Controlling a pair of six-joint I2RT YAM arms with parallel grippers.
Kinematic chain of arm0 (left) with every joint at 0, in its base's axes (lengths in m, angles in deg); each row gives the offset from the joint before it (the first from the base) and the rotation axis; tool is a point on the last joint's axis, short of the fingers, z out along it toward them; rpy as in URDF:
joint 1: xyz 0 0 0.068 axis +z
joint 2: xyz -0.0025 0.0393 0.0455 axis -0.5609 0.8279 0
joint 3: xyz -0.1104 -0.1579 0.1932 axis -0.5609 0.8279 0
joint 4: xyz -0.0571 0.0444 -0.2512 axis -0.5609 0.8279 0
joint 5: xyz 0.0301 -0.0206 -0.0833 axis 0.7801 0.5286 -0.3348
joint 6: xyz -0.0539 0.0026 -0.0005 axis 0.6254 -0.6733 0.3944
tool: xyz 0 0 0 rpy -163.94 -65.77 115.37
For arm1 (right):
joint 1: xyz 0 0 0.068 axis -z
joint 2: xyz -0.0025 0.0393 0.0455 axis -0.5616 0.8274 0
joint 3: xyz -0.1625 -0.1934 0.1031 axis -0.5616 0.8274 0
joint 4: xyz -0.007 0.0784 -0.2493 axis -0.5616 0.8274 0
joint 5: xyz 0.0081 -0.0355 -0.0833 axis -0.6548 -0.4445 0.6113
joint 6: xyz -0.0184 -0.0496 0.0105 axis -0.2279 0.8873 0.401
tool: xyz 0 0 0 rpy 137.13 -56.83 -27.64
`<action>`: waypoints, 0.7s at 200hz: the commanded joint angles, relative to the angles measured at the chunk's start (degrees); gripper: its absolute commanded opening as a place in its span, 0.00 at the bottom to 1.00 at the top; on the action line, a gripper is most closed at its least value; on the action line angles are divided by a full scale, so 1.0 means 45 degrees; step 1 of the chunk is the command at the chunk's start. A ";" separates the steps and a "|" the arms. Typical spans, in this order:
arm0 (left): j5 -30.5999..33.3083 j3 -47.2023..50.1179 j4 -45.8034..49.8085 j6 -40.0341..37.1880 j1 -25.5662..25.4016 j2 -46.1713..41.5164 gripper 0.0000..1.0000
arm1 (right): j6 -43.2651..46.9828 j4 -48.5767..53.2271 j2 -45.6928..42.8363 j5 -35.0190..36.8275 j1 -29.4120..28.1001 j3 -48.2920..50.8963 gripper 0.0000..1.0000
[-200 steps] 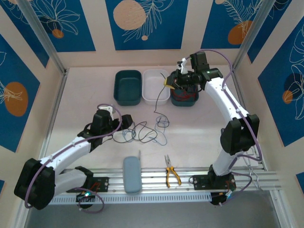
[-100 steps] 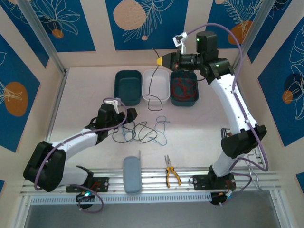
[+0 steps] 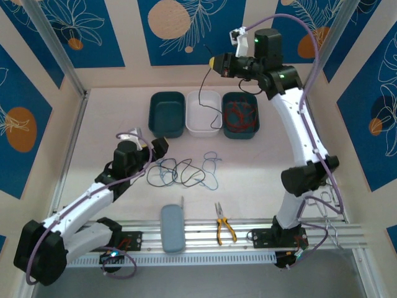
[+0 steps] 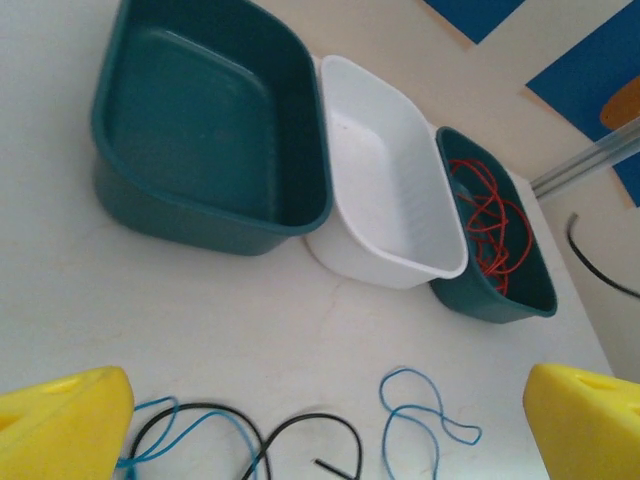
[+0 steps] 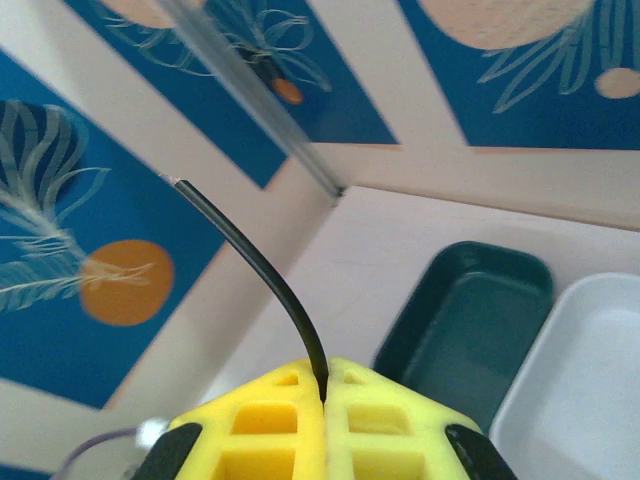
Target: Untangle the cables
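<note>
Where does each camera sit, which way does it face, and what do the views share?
Top external: above, behind the bases, facing down at the table; left gripper, right gripper.
Left wrist: low, facing empty teal tray, white tray; its yellow fingers.
Right wrist: raised, facing back-left corner; shut jaws pinch black cable.
Shared: both trays, all three views.

From above, the cables (image 3: 184,171) are too thin to tell which strand crosses over which. In the left wrist view their tangle runs off the edge at 6 o'clock, and the yellow fingers (image 4: 70,425) of the left gripper (image 4: 328,410) are cropped at 7 and 5 o'clock. In the right wrist view the right gripper (image 5: 325,372) hides the black cable (image 5: 272,272) below its pinch, and the white tray (image 5: 590,370) is cropped at 4 o'clock.
</note>
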 commanded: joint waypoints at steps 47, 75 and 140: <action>0.0808 0.0705 0.1457 -0.0592 0.0119 -0.1292 1.00 | 0.1402 0.0070 0.4597 0.2577 -0.0452 -0.3617 0.00; 0.0803 0.0815 0.1630 -0.0666 0.0111 -0.1415 1.00 | 0.1887 0.0910 0.6033 0.3576 -0.0530 -0.4801 0.00; 0.0797 0.1086 0.1863 -0.0587 0.0129 -0.1622 1.00 | 0.1542 0.2480 0.7220 0.4323 -0.0403 -0.4195 0.00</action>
